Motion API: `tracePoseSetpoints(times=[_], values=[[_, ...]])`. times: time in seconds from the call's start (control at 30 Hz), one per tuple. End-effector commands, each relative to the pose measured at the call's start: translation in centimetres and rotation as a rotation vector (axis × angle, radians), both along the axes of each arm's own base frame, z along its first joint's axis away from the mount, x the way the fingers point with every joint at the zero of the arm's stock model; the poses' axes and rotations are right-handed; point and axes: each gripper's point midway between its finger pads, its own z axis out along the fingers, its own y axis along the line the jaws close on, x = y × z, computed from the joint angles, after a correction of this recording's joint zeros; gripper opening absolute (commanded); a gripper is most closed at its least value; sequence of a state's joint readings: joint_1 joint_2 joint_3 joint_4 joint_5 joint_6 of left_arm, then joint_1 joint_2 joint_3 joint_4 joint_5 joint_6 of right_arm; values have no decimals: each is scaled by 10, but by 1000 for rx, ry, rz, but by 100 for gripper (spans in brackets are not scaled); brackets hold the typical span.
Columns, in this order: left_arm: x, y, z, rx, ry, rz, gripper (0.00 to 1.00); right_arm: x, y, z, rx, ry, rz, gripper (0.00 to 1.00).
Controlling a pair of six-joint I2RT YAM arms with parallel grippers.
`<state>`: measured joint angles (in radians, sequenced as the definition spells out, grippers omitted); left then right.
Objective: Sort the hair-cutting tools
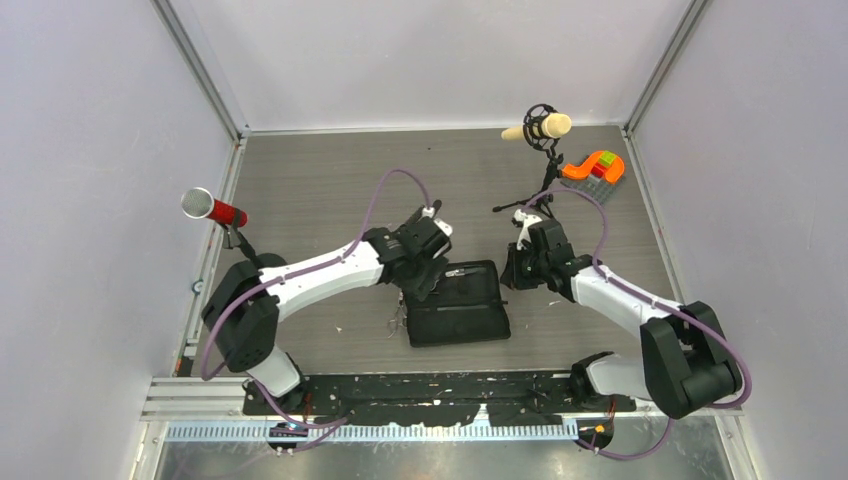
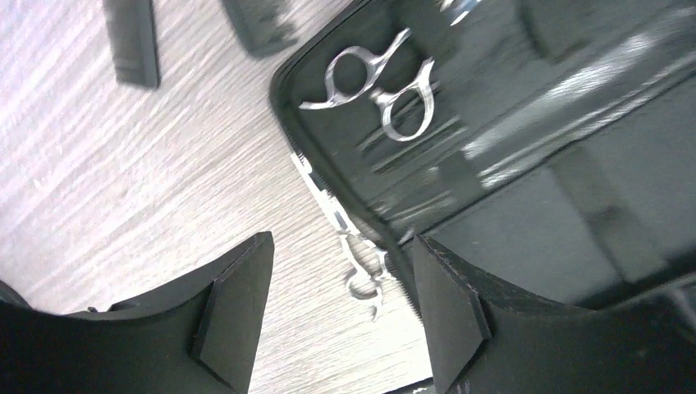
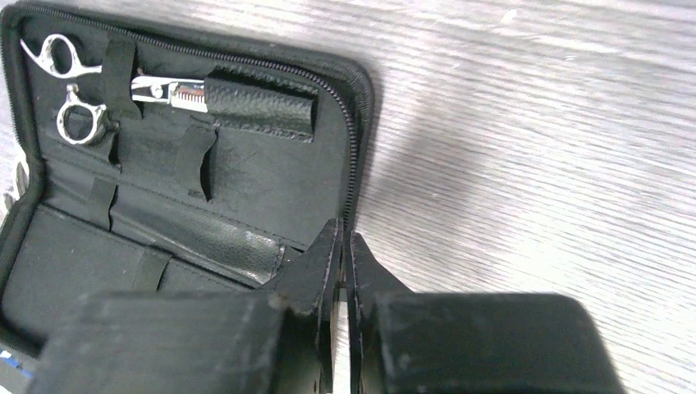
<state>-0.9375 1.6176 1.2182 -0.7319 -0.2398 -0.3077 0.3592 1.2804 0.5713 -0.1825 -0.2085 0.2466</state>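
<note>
**Q:** What carries the scene, and what is the largest item on it?

**A:** A grey surface [image 1: 320, 180]. One black zip case [image 1: 470, 310] lies open at its middle, toward the near edge.

**Q:** And the hands?

**A:** The left hand [image 2: 341, 246] hangs over the case's left rim with its jaws well apart and holds nothing. The right hand [image 3: 341, 234] sits at the case's right rim with its fingers pressed together. Whether they pinch the rim cannot be told.

**Q:** How many tools are there?

**A:** Four. One comb [image 2: 135, 41] and a second comb [image 2: 258, 25] lie on the bare surface just off a corner of the case. The strapped scissors [image 2: 377, 90] are inside the case. The loose scissors [image 2: 361, 275] lie on the surface, touching the left rim.

**Q:** On which relation does the coming move turn?

**A:** The loose scissors lie straight ahead of the left hand, between its spread fingers. Their long axis runs along the rim, with the rings nearer the hand. The left arm is plainly the nearer, so closing on them is likely its job.
</note>
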Motion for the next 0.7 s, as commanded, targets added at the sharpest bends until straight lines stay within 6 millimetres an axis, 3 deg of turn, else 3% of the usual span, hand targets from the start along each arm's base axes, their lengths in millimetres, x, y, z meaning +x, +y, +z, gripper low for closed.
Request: tracePoseSetpoints(times=[0.0, 0.07, 0.3, 0.47, 0.67], values=[[-9, 23, -14, -18, 41, 109, 66, 24, -11, 29, -53, -106, -74, 10], [-12, 30, -22, -8, 63, 124, 66, 23, -11, 32, -49, -106, -76, 13], [-7, 43, -37, 26, 99, 186, 62, 17, -9, 44, -10, -131, -75, 40], [-6, 42, -48, 23, 131, 187, 56, 13, -14, 48, -20, -150, -84, 48], [-5, 45, -59, 51, 144, 193, 45, 14, -19, 60, -14, -187, -122, 77]])
